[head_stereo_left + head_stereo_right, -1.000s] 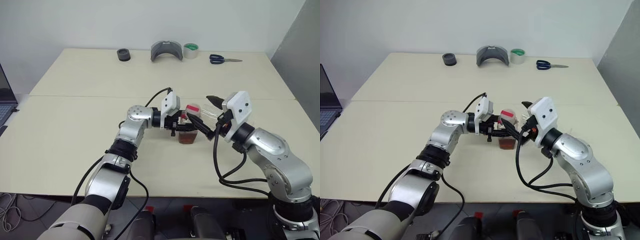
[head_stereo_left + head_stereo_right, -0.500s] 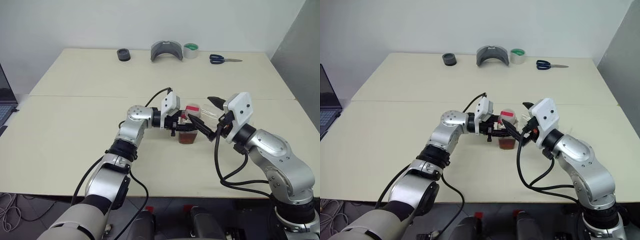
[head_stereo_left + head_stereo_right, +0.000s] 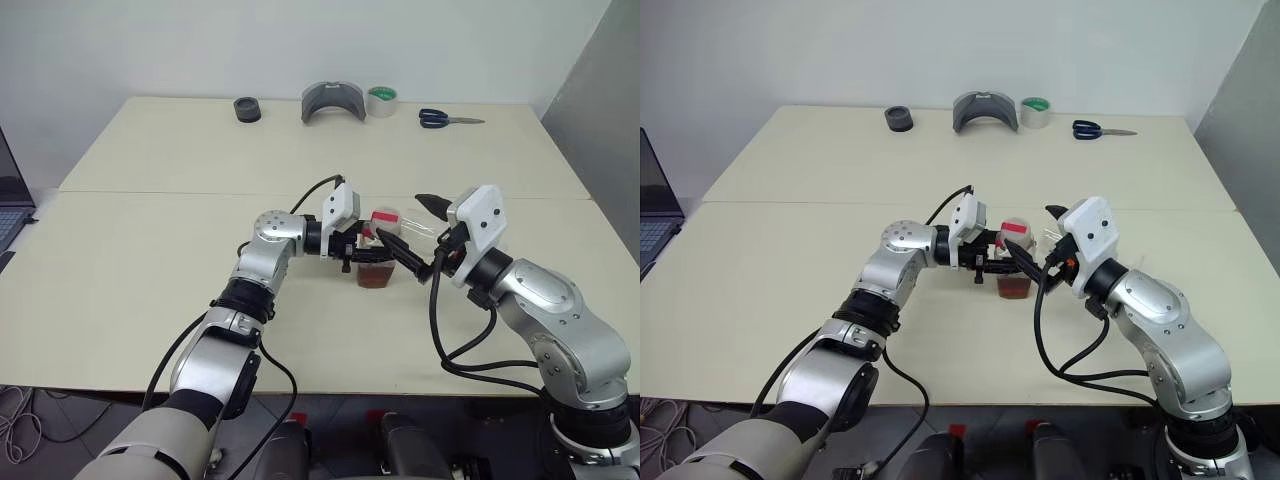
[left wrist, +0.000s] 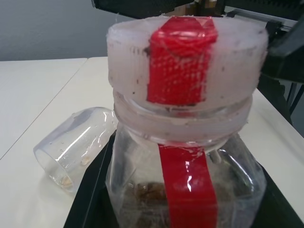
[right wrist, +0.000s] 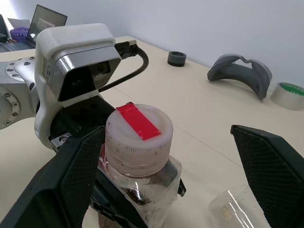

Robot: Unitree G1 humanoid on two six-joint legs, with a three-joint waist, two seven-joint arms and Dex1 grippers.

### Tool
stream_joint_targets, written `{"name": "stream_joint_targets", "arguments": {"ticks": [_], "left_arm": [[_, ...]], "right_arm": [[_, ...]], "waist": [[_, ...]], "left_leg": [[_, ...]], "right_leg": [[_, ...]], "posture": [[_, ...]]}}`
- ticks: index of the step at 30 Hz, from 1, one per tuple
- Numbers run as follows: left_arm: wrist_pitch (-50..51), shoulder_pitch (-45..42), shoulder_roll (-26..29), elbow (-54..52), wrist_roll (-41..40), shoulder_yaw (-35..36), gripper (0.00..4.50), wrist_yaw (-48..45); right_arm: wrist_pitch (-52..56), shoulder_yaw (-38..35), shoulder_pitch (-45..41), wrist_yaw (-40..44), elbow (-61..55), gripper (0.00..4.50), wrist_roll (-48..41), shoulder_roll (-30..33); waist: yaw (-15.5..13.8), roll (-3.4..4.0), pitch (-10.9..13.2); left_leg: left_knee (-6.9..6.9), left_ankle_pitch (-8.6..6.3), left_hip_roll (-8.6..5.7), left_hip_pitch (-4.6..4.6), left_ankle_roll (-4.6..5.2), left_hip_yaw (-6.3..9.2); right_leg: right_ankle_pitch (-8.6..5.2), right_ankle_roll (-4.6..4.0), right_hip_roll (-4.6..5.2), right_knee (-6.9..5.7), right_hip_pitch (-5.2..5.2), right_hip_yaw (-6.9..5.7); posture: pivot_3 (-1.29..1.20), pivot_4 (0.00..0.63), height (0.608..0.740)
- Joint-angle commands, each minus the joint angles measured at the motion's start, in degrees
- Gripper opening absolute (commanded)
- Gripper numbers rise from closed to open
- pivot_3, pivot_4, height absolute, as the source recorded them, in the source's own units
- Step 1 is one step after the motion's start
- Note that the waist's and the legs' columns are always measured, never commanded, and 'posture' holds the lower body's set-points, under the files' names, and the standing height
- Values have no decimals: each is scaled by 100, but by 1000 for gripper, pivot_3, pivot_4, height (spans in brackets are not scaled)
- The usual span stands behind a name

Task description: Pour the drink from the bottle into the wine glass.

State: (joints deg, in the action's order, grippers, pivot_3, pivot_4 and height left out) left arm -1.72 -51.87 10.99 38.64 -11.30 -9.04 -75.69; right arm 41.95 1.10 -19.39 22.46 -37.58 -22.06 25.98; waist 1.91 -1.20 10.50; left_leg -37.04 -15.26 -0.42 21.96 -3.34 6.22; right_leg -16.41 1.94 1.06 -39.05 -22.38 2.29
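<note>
The bottle (image 3: 378,258) stands upright at mid-table, clear plastic with a red strip and a pale cap (image 5: 137,135) on it. The reddish-brown drink (image 3: 377,277) fills only its bottom. From the left, my left gripper (image 3: 362,255) is shut on the bottle's body. My right gripper (image 3: 418,230) is open at cap height, one finger (image 5: 71,180) on each side of the cap and apart from it. The wine glass (image 4: 76,147) lies on its side on the table just to the right of the bottle; its rim (image 5: 228,209) shows under the right gripper.
Along the far edge of the table (image 3: 150,290) lie a black round piece (image 3: 247,109), a grey curved holder (image 3: 333,101), a tape roll (image 3: 382,100) and scissors (image 3: 448,119). A laptop (image 3: 10,200) sits off the left side.
</note>
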Motion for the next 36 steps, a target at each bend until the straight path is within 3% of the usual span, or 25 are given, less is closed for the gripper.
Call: {"name": "stream_joint_targets", "arguments": {"ticks": [1,36], "left_arm": [[-120,-36,3,-201,-84,54,1796,-39],[-135,2,-4,-232,-77,35,1796,-50]], "right_arm": [[-20,-214,0,-34,-216,4500,-38,68],[46,-225,80,42,-392,4500,-303,203]], "waist": [[0,0,0],[0,0,0]], "left_leg": [[0,0,0,0,0,0],[0,0,0,0,0,0]], "right_leg": [[0,0,0,0,0,0],[0,0,0,0,0,0]], "posture": [[0,150,740],[0,150,740]]}}
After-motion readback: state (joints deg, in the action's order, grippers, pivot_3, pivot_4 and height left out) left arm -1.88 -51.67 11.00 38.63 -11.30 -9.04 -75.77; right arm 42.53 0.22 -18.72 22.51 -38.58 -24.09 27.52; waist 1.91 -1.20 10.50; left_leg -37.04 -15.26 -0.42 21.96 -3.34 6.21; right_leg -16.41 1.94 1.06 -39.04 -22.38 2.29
